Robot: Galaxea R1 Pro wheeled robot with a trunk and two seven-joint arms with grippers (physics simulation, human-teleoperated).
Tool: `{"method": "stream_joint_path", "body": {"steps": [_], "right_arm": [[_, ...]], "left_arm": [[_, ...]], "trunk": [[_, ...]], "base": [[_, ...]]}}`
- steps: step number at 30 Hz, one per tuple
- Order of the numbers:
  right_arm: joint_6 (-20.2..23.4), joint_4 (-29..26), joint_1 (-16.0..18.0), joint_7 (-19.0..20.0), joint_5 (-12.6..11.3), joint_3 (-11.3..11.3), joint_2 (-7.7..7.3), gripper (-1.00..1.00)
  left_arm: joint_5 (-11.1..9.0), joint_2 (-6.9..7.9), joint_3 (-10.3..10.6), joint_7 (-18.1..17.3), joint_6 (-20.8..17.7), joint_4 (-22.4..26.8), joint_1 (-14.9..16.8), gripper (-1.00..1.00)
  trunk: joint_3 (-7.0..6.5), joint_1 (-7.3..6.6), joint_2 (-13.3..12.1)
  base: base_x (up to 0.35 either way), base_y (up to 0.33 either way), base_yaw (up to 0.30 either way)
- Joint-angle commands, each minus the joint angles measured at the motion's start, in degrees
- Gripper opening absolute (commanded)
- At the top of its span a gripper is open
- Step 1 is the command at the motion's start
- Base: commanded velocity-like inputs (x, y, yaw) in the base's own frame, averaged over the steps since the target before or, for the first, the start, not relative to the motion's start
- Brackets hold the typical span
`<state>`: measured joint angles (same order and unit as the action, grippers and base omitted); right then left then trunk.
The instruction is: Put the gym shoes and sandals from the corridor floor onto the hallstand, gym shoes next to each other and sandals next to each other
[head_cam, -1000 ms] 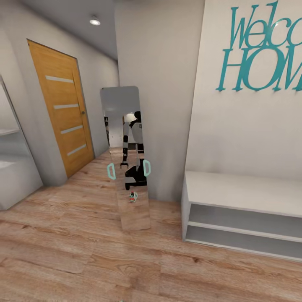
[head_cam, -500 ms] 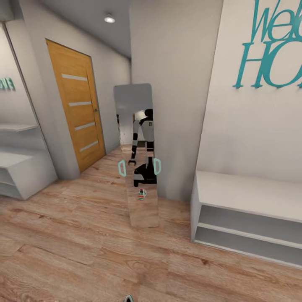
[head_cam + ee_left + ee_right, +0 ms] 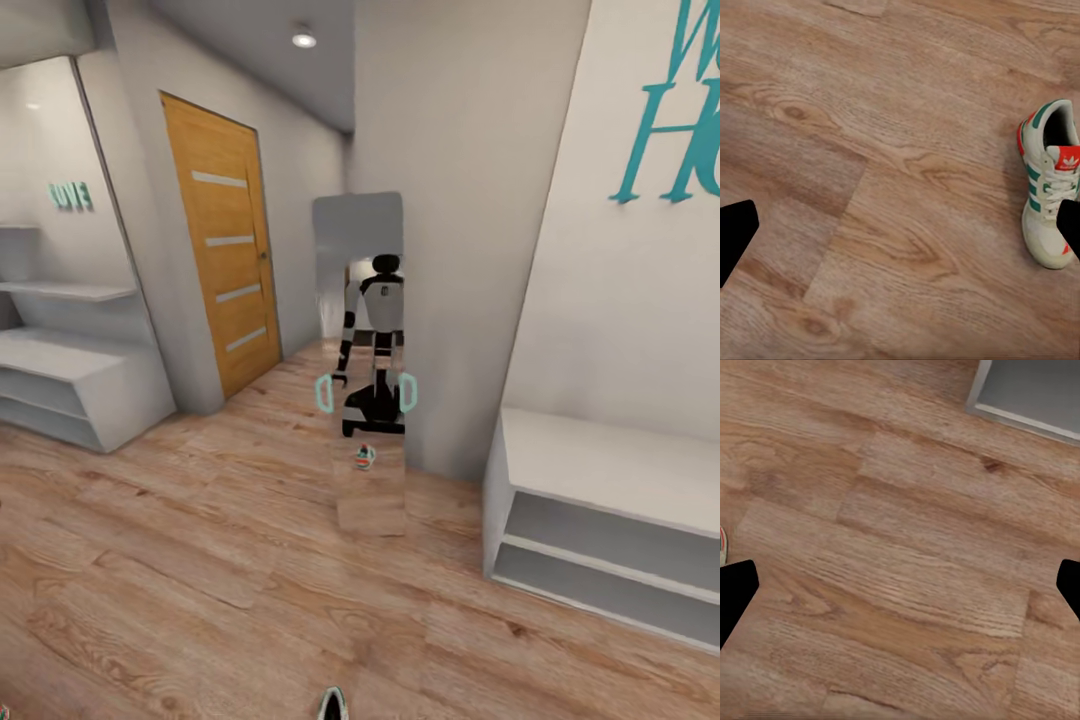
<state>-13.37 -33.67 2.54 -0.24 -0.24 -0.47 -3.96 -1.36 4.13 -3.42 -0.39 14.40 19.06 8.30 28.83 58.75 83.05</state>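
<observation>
One white gym shoe (image 3: 1048, 187) with green stripes and a red-orange heel lies on the wood floor (image 3: 870, 150) in the left wrist view. It sits beside one finger (image 3: 1071, 225) of my left gripper (image 3: 904, 229), which is open above the planks. The shoe's tip (image 3: 332, 704) peeks in at the head view's bottom edge. My right gripper (image 3: 904, 589) is open over bare floor, with a sliver of a shoe (image 3: 722, 545) at the frame edge. The pale-grey hallstand (image 3: 75, 385) with stepped shelves stands at the far left. The sandals are out of view.
A tall mirror (image 3: 365, 300) leans on the wall ahead, reflecting the robot and a shoe. At the right stands a plain low white two-shelf bench (image 3: 600, 470), whose corner (image 3: 1035, 394) shows near my right gripper. A wooden door (image 3: 225, 260) is at the back left.
The camera has turned left: mirror, door and bench slid right in the picture, the hallstand came into view at the left, and a shoe tip appeared at the bottom edge.
</observation>
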Motion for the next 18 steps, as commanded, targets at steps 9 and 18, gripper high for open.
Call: {"method": "stream_joint_path", "body": {"steps": [9,18], "right_arm": [[-0.16,0.01,0.01,-0.05,-0.02,-0.01,0.01,1.00],[-0.16,0.01,0.01,-0.07,-0.02,-0.01,0.01,1.00]], "left_arm": [[-0.14,0.00,-0.09,-0.12,0.20,-0.07,0.05,1.00],[-0.14,0.00,-0.09,-0.14,0.19,-0.07,0.05,1.00]], "trunk": [[0.61,-0.02,0.03],[1.16,-0.02,0.03]], "base": [[-0.135,0.261,0.196],[-0.045,0.296,0.198]]}}
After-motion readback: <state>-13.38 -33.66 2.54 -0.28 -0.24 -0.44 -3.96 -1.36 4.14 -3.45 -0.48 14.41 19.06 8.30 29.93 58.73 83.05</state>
